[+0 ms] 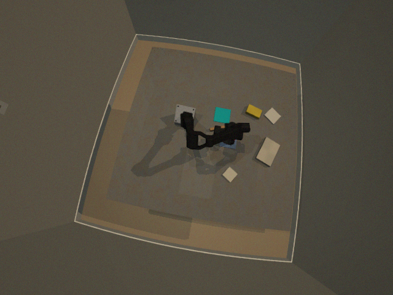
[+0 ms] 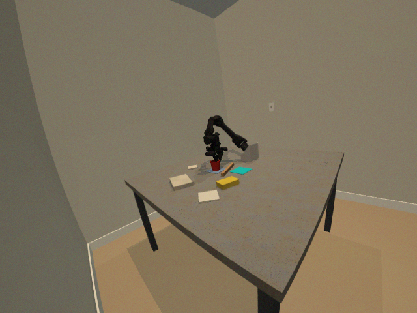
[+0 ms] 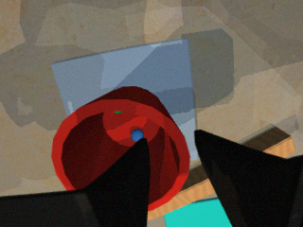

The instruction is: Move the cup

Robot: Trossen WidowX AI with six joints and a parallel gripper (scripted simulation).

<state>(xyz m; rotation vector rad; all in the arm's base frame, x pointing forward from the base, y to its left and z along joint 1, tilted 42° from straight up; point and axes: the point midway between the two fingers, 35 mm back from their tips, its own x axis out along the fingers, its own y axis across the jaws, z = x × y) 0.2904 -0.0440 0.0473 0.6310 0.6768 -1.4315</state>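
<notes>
Cup (image 2: 215,165): red, upright, standing on the pale blue pad (image 2: 212,171) on the far part of the desk (image 2: 269,218), towards its far left edge as the exterior view shows it. In the wrist view the cup (image 3: 71,142) covers the near part of the blue pad (image 3: 142,66).

Marbles: one blue marble (image 3: 137,135) and a small green one (image 3: 117,112) lie on the cup's floor.

Gripper (image 3: 168,137): pointing down over the cup, fingers set at a narrow gap and gripping nothing. One finger dips inside the rim and the other hangs outside, so the cup's wall runs between them; I cannot tell if either pad touches it. From the exterior the gripper (image 2: 215,157) sits right on top of the cup.

Teal pad (image 2: 241,170): flat on the desk just beside the blue pad, on the side away from the far left edge. Nothing rests on it. A wooden stick (image 2: 227,168) lies between the two pads.

Other items, nearer the desk's front corner: yellow block (image 2: 227,182), thick cream slab (image 2: 181,180), flat cream card (image 2: 208,195). A small cream piece (image 2: 192,166) lies by the far left edge.
</notes>
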